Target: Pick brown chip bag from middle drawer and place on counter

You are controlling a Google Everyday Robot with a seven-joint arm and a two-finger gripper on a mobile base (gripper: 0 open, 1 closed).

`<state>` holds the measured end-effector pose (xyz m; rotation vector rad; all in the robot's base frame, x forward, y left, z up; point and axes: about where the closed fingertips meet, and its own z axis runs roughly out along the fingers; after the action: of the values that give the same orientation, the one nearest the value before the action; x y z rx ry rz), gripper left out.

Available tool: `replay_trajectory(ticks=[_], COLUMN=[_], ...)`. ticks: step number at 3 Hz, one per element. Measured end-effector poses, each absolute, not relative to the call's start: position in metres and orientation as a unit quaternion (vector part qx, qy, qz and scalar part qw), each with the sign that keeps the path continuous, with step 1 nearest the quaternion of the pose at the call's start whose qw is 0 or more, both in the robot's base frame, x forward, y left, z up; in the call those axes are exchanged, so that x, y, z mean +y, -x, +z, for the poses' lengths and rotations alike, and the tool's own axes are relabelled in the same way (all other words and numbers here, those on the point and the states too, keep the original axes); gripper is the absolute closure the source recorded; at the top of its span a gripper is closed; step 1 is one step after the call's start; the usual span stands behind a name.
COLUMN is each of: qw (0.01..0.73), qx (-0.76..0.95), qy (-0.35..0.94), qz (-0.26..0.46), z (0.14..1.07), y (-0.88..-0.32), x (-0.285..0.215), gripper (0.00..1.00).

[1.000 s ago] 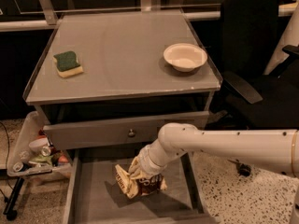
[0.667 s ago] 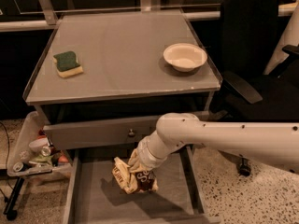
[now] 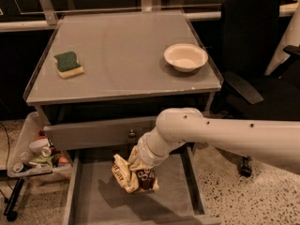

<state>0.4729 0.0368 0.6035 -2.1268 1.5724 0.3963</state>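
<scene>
I see my gripper point(image 3: 137, 169) at six o'clock from the counter point(image 3: 122, 55), over the middle drawer point(image 3: 174, 195). It grips the brown chip bag point(image 3: 130, 178), clear of the floor.

The scene is dimly lit from above, in warm tones. A soft sheen is seen on the table point(image 3: 126, 64). Beneath the end effector point(image 3: 138, 167), clamped on the brown chip bag point(image 3: 135, 181) over the middle drawer point(image 3: 174, 187), a dark shadow is cast.
</scene>
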Motion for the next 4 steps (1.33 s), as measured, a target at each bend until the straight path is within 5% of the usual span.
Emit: replay_trajectory(ticks=[4], qw=[0.237], qx=[0.556], qy=[0.795], qz=[0.045], z=[0.756], y=[-0.436], x=[0.050], gripper=[1.00])
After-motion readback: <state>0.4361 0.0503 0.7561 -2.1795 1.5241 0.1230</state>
